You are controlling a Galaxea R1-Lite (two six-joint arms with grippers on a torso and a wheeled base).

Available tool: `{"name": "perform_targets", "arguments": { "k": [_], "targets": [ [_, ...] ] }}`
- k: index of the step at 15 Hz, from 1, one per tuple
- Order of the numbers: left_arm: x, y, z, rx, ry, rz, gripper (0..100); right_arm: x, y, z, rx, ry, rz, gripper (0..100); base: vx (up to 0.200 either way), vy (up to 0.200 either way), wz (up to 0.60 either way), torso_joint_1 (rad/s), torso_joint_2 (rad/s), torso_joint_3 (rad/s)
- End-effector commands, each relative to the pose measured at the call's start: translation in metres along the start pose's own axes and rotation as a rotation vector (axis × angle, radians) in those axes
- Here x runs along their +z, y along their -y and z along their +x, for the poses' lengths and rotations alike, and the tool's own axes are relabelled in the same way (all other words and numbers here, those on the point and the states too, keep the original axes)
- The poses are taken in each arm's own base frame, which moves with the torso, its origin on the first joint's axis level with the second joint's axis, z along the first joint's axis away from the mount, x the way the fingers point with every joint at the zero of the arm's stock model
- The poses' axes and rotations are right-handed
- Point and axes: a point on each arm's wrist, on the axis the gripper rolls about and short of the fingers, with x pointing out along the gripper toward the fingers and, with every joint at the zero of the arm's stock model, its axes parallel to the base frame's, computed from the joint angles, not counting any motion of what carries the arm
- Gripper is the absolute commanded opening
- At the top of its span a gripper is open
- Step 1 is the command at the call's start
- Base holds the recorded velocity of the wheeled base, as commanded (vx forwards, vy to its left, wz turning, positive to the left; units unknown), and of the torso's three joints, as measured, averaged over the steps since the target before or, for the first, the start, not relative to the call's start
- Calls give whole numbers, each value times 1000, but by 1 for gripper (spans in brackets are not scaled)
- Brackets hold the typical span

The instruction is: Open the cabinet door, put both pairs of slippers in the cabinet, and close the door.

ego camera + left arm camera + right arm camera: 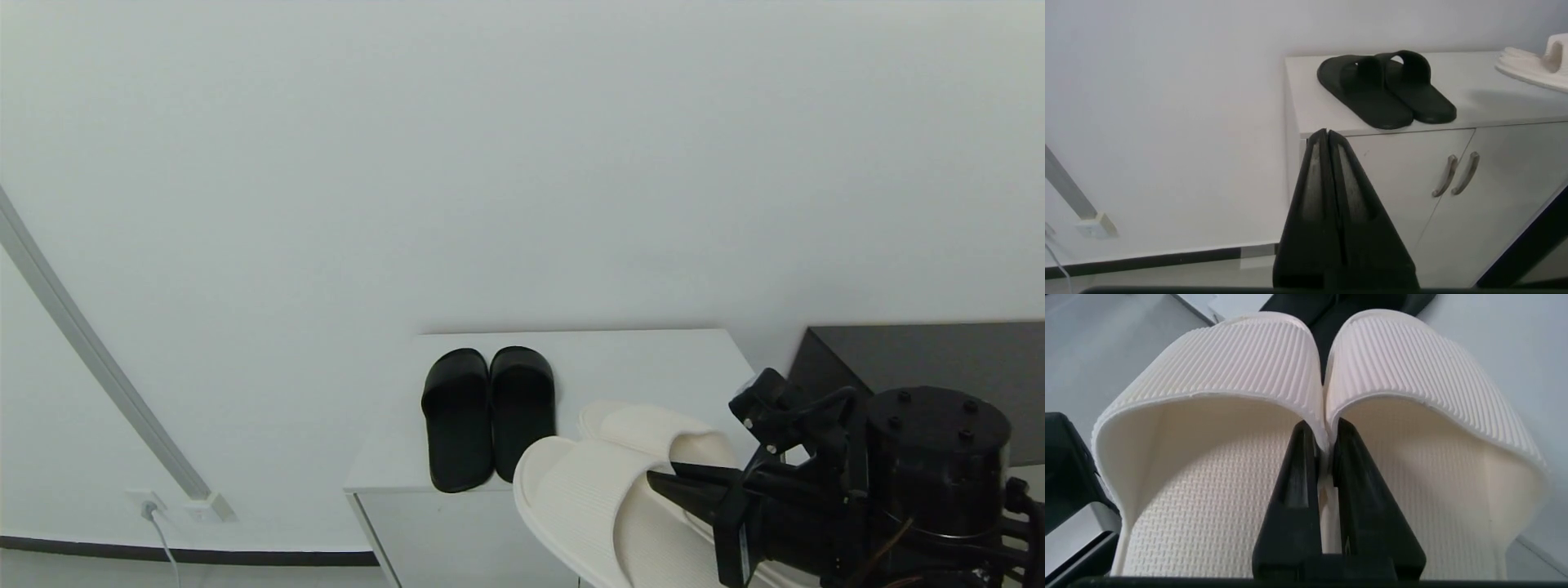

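Cream ribbed slippers (596,498) hang side by side above the front right corner of the white cabinet (653,359), toes and long axis aimed left toward the black slides (488,416) on top. The right gripper (1324,441) pinches both inner strap edges together. Left wrist view adds handles (1467,172) on the closed doors (1511,204), plus the left gripper (1327,143) clamped together, empty.

The black slippers (488,418) are looking plain matte black, no pattern at all. The cream slippers (1249,392) are showing fine ribbing across the straps and a tiny grid texture on the footbeds. Cabinet (653,359) is coming across plain white, its handles (1458,173) reading silvery grey. Left claw (1327,139) and right claw (1324,441) are both looking solid black. Wall (522,163) is looking white, skirting (204,557) black.
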Motion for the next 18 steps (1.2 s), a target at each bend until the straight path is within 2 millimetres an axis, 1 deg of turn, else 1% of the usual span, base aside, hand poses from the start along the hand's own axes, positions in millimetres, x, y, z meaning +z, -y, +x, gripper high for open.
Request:
{"name": "perform_targets", "arguments": {
  "k": [1,7,18],
  "targets": [
    [0,0,0,-1,-2,-1,0,-1,0,-2,1,-2,0,0,-200,0,0,-2,2,2],
    [0,0,0,-1,-2,-1,0,-3,0,0,0,-13,0,0,-200,0,0,-2,0,3],
    [0,0,0,-1,0,-1,0,-9,1,0,-1,-33,0,0,0,0,0,0,0,0]
  ]
}}
